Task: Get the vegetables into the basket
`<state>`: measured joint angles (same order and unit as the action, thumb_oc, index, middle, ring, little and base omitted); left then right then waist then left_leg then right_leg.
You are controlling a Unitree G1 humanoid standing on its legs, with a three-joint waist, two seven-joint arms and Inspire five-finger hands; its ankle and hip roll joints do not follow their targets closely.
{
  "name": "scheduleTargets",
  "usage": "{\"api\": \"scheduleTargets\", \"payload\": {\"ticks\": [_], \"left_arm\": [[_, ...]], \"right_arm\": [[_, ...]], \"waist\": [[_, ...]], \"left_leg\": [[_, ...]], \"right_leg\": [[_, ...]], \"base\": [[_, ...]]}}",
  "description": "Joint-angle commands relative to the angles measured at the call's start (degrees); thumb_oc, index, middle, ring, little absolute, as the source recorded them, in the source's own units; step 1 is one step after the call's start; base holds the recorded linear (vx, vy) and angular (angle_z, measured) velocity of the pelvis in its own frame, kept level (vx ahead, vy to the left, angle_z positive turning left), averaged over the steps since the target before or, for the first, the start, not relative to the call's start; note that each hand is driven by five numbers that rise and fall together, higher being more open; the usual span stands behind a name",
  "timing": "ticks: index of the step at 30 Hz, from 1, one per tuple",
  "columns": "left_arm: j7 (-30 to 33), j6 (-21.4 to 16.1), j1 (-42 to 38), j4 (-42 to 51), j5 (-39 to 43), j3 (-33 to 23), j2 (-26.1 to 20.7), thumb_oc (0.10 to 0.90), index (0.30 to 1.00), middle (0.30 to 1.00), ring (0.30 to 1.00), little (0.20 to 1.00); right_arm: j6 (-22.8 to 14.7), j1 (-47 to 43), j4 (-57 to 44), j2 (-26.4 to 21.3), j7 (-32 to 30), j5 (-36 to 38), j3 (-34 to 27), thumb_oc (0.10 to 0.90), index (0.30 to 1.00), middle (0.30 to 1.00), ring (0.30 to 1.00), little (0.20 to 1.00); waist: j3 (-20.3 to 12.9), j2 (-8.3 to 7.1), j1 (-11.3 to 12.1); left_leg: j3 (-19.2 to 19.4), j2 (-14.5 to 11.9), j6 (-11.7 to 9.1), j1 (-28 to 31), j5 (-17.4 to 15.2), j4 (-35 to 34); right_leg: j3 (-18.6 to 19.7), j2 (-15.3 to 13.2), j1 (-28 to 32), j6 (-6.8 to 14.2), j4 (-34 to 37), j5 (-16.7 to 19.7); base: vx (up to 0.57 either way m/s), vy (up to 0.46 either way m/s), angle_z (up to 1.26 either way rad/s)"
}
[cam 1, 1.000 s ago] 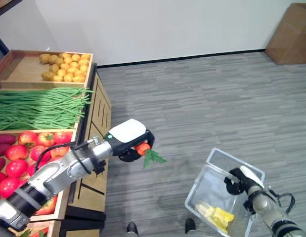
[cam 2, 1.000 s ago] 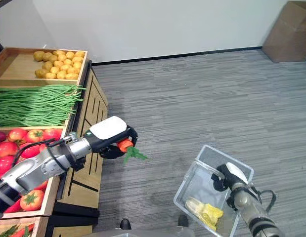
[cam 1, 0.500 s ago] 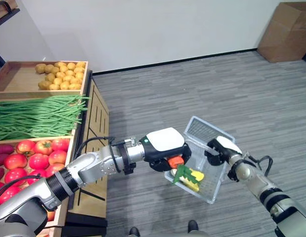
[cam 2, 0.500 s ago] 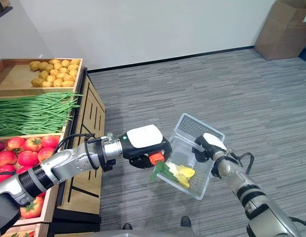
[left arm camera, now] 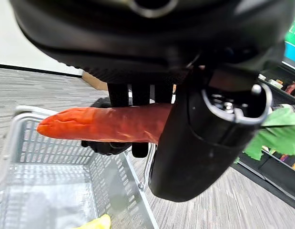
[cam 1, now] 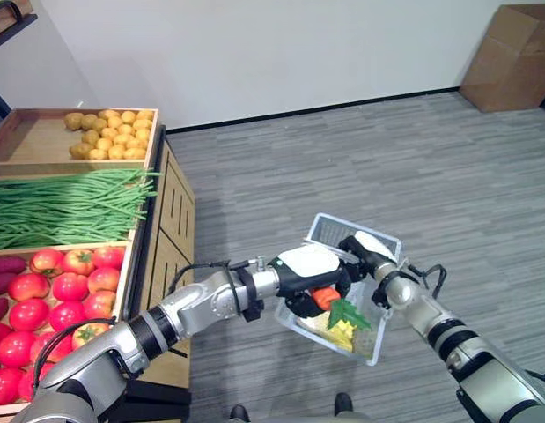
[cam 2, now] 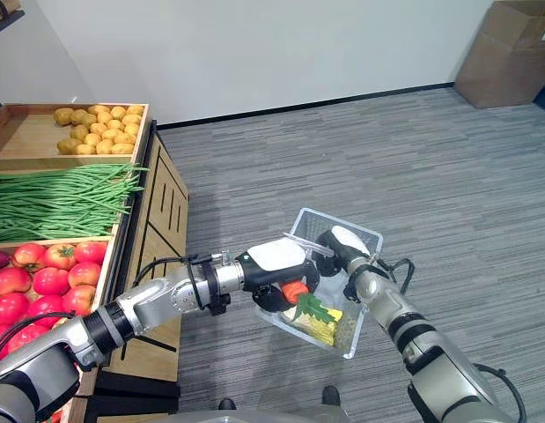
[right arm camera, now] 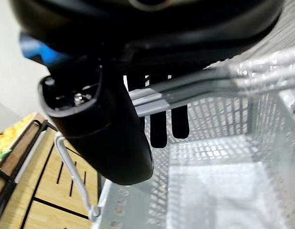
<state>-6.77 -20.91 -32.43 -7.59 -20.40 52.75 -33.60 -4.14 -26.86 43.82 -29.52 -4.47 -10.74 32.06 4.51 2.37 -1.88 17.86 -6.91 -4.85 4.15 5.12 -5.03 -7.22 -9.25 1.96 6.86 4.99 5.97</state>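
The left hand (cam 1: pixel 309 266), low in the frame's centre, is curled round an orange carrot with green leaves (cam 1: pixel 326 298), its long axis roughly level, directly over the open clear plastic mesh basket (cam 1: pixel 330 231). The right hand (cam 1: pixel 367 249) grips the basket's wire handle (right arm camera: pixel 218 78) just beside it. Yellow produce (cam 1: pixel 341 334) lies inside.

Setting: a greengrocer's shop corner, mock-up or real I can't tell | at nine o'clock a wooden produce stand (cam 1: pixel 171 220) in tiers | potatoes (cam 1: pixel 112 132) at the far end, then green beans (cam 1: pixel 69 207), then tomatoes (cam 1: pixel 65 291) nearest | grey streaked carpet floor (cam 1: pixel 360 167) | cardboard box (cam 1: pixel 510 57) against the wall at one o'clock
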Motion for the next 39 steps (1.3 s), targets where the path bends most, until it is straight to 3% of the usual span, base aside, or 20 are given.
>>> {"api": "scheduleTargets", "payload": {"ticks": [1,12,21,30,32,39], "left_arm": [[2.46,-1.0,-4.7,-2.2,0.29,0.78,2.86,0.4,0.3,0.3,0.3,0.3],[5.07,1.35,-2.32,-14.41,-6.99,1.75,7.4,0.4,0.3,0.3,0.3,0.3],[12.13,6.13,-1.58,-21.84,-14.15,-3.18,10.13,0.4,0.3,0.3,0.3,0.3],[17.74,10.67,-1.55,-24.95,-20.87,-6.07,12.24,0.4,0.3,0.3,0.3,0.3],[17.93,12.11,-1.15,-27.38,-23.37,-6.08,12.98,0.9,1.0,1.0,1.0,1.0],[18.5,13.57,-0.71,-31.8,-27.88,-6.09,13.99,0.9,1.0,1.0,1.0,1.0]], "right_arm": [[-3.81,-15.39,-6.69,2.05,-4.07,5.34,-0.71,0.4,0.3,0.3,0.3,0.3],[-3.31,-18.14,-12.72,3.32,-2.84,10.11,0.68,0.4,0.3,0.3,0.3,0.3],[-3.36,-14.22,-20.95,4.79,-1.46,17.78,0.46,0.4,0.3,0.3,0.3,0.3],[-3.36,-10.57,-30.98,3.93,-0.07,19.84,1.96,0.4,0.3,0.3,0.3,0.3],[-3.28,-10.57,-33.43,3.07,0.71,19.83,2.64,0.4,0.3,0.3,0.3,0.3],[-3.4,-10.7,-35.08,1.66,0.61,19.48,2.47,0.4,0.3,0.3,0.3,0.3]], "waist": [[-3.9,-3.43,0.57],[-3.76,-4.0,0.07],[-3.63,-4.67,0.04],[-3.23,-5.14,-0.13],[-3.22,-5.26,-0.32],[-3.4,-5.23,-0.58]], "left_leg": [[-2.96,-0.92,-1.04,-1.45,-2.27,0.03],[-2.48,-0.92,-0.95,-1.11,-2.46,0.03],[-2.38,-1.09,-1.05,-1.06,-2.36,0.03],[-2.14,-1.49,-1.16,-1.08,-2.2,0.03],[-1.95,-1.58,-1.17,-0.96,-2.22,0.03],[-1.53,-1.68,-1.25,-0.52,-2.36,0.03]], "right_leg": [[-1.33,-2.48,-0.55,3.95,0.01,-0.33],[-0.59,-2.31,-0.71,3.7,0.01,-0.2],[-0.62,-2.17,-0.7,3.55,0.01,-0.16],[-0.62,-1.97,-0.77,3.43,0.01,-0.28],[-0.41,-1.93,-0.8,3.41,0.01,-0.3],[-0.27,-1.87,-0.69,3.43,0.01,-0.4]], "base": [[0.0,0.0,0.0],[0.01,0.005,-0.03],[0.0,-0.001,0.0],[0.0,-0.001,0.0],[0.0,0.0,0.0],[0.0,-0.001,-0.06]]}}
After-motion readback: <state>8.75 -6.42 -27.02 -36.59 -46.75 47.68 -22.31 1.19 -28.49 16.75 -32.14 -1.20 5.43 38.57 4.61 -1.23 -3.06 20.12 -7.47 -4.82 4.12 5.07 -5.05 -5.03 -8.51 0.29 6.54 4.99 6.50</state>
